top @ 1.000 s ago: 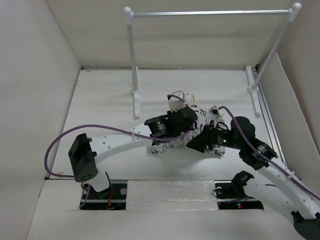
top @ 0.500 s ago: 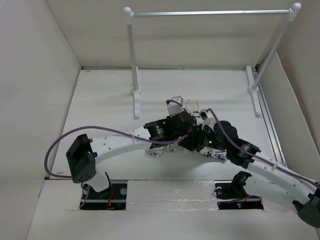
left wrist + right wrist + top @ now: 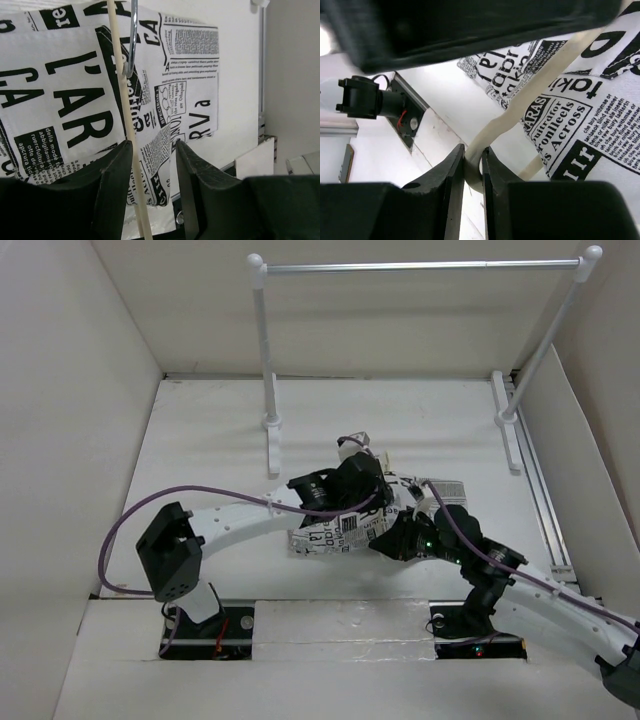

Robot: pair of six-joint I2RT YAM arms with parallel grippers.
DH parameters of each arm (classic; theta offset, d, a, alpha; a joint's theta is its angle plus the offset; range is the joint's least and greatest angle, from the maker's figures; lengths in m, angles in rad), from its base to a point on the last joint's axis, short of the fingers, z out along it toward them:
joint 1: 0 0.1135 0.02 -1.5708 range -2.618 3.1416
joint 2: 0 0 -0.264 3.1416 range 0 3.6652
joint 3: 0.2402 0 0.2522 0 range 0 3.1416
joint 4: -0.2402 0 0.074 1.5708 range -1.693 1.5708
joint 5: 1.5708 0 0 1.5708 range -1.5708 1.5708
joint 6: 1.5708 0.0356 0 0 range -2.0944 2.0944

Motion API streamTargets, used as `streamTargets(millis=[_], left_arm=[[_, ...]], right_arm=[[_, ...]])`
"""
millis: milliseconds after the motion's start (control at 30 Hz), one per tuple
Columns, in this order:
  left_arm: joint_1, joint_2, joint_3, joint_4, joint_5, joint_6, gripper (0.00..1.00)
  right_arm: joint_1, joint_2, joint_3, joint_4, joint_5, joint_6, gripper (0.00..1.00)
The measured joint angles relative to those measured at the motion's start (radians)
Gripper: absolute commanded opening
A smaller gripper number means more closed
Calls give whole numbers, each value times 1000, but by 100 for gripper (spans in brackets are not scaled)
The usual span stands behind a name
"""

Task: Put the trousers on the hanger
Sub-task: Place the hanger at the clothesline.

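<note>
**Top view.** Your two arms meet over the middle of the white desk (image 3: 200,470), in front of the white-posted clothes rail with its metal bar (image 3: 420,267). The white soft cloth trousers printed with black newspaper text (image 3: 335,537) lie bunched on the desk beneath both wrists. One printed corner shows to the right of the left wrist, on the side of the rail's right foot.

**Left wrist view.** Your left claw (image 3: 152,147) is spread, its two dark fingers (image 3: 117,190) standing apart above the cloth. The thin pale cream triangular hanger (image 3: 129,125) passes over the trousers here. One of its arms runs lengthwise through the gap, close against the left-hand finger in this view. You cannot tell whether the two touch. The slim wire hook (image 3: 132,35) crosses that arm further ahead, over the large headline letters.

**Right wrist view.** Your right claw (image 3: 472,150) is pressed almost together, pinching the rounded corner of the hanger between its fingertips. From that corner one cream arm rises diagonally to the upper right across the print. A second, shorter stretch shows to the right, at the edge of the cloth. Beyond the corner you see bare desk and a black arm base with red wires (image 3: 370,100) at the desk's edge.
</note>
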Motion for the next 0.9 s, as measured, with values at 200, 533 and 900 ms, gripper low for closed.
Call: streamTargets(millis=[200, 533, 900], left_arm=[[20, 121, 78, -27, 54, 18, 29], [28, 234, 153, -55, 72, 46, 28], [26, 244, 154, -68, 71, 62, 0]], right_arm=[[-1, -36, -11, -50, 10, -17, 0], [-21, -84, -15, -81, -5, -45, 0], [-83, -135, -21, -119, -66, -76, 0]])
